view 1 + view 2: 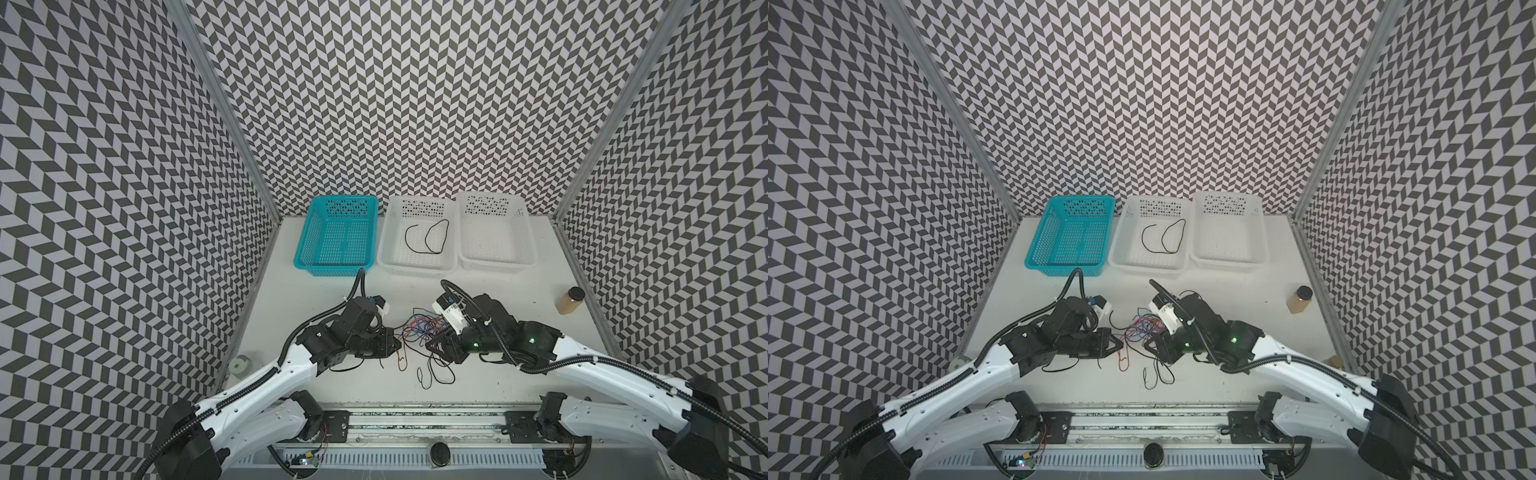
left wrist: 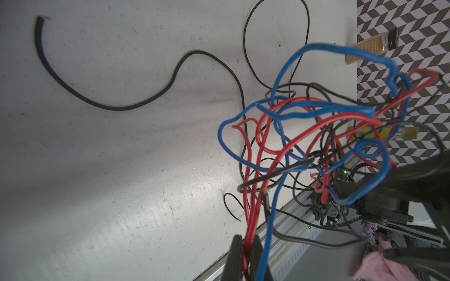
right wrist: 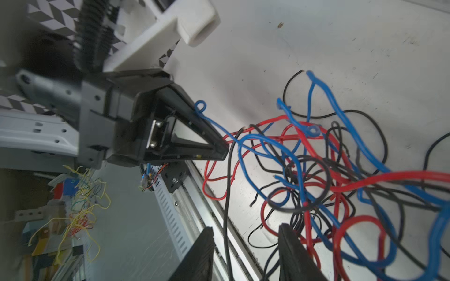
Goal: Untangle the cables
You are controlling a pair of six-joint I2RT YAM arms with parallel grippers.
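White, scuffed worktop (image 1: 415,286); chevron-patterned walls (image 1: 415,104) on three sides. The cables (image 1: 419,328), black, red and blue, form a knotted heap at near centre between the arms. Left pincer (image 2: 247,239) clamps red strands; right pincer (image 3: 246,228) stands part-open, gripping nothing.

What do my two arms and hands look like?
The left arm and right arm have white shells, black joints and black ribbed hoses alongside. The left hand and right hand are black, triangular; green lights glow near the right wrist.
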